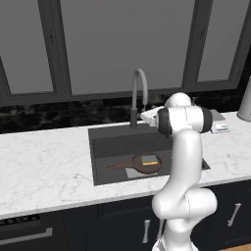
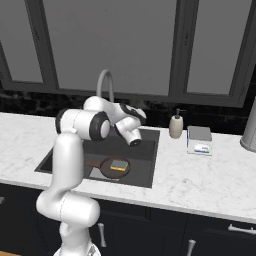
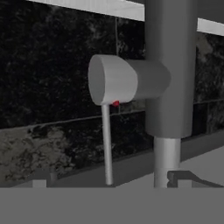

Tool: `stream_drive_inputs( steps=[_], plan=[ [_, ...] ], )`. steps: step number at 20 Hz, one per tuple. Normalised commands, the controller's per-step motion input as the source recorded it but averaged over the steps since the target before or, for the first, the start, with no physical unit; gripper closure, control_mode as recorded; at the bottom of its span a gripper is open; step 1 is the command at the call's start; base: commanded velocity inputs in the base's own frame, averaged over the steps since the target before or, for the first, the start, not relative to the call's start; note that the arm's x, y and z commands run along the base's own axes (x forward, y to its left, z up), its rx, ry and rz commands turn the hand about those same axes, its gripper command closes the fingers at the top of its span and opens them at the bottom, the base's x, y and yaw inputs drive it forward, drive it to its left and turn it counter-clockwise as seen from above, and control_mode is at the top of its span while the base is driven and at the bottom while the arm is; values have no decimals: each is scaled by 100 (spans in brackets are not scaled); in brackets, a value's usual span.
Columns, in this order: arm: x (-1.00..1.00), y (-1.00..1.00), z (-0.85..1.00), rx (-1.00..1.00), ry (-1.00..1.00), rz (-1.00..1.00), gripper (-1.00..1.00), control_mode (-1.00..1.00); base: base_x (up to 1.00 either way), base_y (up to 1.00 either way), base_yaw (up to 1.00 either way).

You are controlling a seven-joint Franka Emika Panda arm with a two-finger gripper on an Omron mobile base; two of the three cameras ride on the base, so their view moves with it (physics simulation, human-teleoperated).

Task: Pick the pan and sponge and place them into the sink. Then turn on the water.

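Facing faucet lever (image 3: 106,144), sponge (image 1: 149,160) in pan (image 1: 145,164)

One sink (image 1: 100,142). One pan (image 1: 139,164) in it. One sponge (image 1: 149,160) on pan. One faucet (image 1: 138,88), one lever (image 3: 106,144) on its side in hand view. One soap bottle (image 2: 175,126). One flat box (image 2: 199,140) on counter (image 1: 44,162). One robot arm (image 1: 184,166). Three window panes (image 1: 122,44) in left base view. Two cabinet handles (image 1: 146,230) below counter there.
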Motion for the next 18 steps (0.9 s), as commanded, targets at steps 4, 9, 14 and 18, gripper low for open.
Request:
stream_drive_inputs(
  steps=[4, 9, 14, 18],
  plan=[
    [31, 0, -16, 0, 2, 0, -100, -100, 0, 0, 0],
    [28, 0, -4, 0, 0, 0, -100, -100, 0, 0, 0],
    [24, 0, -2, 0, 0, 0, -100, -100, 0, 0, 0],
    [18, -2, 0, 2, 0, -2, 100, -100, 0, 0, 0]
  ],
)
